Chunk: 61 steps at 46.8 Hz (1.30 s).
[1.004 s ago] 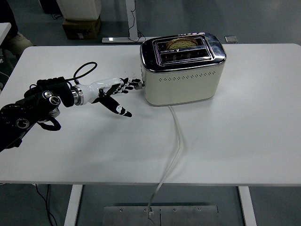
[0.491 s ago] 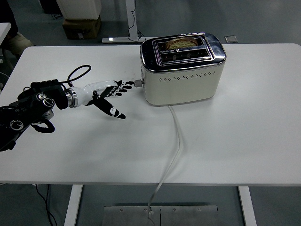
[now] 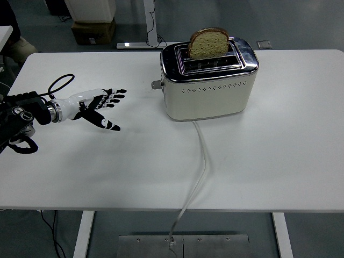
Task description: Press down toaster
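A cream and chrome toaster (image 3: 208,80) stands at the back middle of the white table (image 3: 161,161). Its lever knob (image 3: 156,84) sticks out of the left end, raised near the top. A slice of bread (image 3: 208,43) stands popped up out of the rear slot. My left hand (image 3: 102,105) hovers over the table well left of the toaster, fingers spread, holding nothing and apart from the lever. The right arm does not show.
The toaster's white cord (image 3: 200,161) runs from its front base across the table and over the near edge. A cardboard box (image 3: 93,31) and a desk foot sit on the floor beyond the table's far edge.
My left hand drew back leftward from the lever. The lever rose from low to high on the toaster's end, and the bread popped up out of the slot.
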Motion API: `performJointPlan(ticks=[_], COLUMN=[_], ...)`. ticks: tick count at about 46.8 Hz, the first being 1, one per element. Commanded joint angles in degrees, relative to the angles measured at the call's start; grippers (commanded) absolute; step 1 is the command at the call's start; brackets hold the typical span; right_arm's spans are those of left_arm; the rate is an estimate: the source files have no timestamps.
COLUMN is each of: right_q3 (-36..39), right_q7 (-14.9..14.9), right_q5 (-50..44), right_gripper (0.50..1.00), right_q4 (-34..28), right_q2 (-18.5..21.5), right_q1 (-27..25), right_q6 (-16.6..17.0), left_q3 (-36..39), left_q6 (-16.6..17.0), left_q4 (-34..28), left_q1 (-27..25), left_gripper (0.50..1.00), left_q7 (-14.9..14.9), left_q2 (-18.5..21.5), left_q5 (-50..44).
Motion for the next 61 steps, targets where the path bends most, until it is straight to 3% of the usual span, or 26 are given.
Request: performJointPlan(ticks=[1, 19, 28, 38, 48, 57, 61], right_q3=[0.0, 0.1, -0.1, -0.1, -0.1, -0.1, -0.1], right_q7=[0.0, 0.0, 0.0, 0.0, 0.0, 0.0, 0.0], right_q5=[0.0, 0.0, 0.0, 0.0, -0.1, 0.0, 0.0], right_gripper=[1.000, 1.000, 0.998, 1.000, 0.998, 0.998, 1.000], right_q4=[0.0, 0.1, 0.1, 0.1, 0.1, 0.1, 0.0], right_q2=[0.0, 0.0, 0.0, 0.0, 0.0, 0.0, 0.0], right_q1=[0.0, 0.0, 0.0, 0.0, 0.0, 0.0, 0.0], right_q6=[0.0, 0.0, 0.0, 0.0, 0.0, 0.0, 0.0], left_q3=[-0.2, -3.3, -5.9, -6.5, -6.5, -6.5, -6.5], left_q6=[0.4, 6.2, 6.4, 6.3, 6.2, 5.8, 5.3], left_q4=[0.0, 1.5, 11.6, 20.3, 26.2, 27.0, 26.9], left_q1=[-1.5, -6.6, -8.0, -8.6, -6.3, -3.1, 0.6], left_gripper=[1.000, 1.000, 1.000, 1.000, 1.000, 1.000, 1.000], left_q7=[0.0, -0.7, -6.7, -7.0, -6.6, -6.5, -6.6], left_q2=[0.5, 0.5, 0.4, 0.5, 0.5, 1.2, 2.7], left_q5=[-2.4, -20.2, -26.2, -39.3, -49.7, -53.7, -55.5])
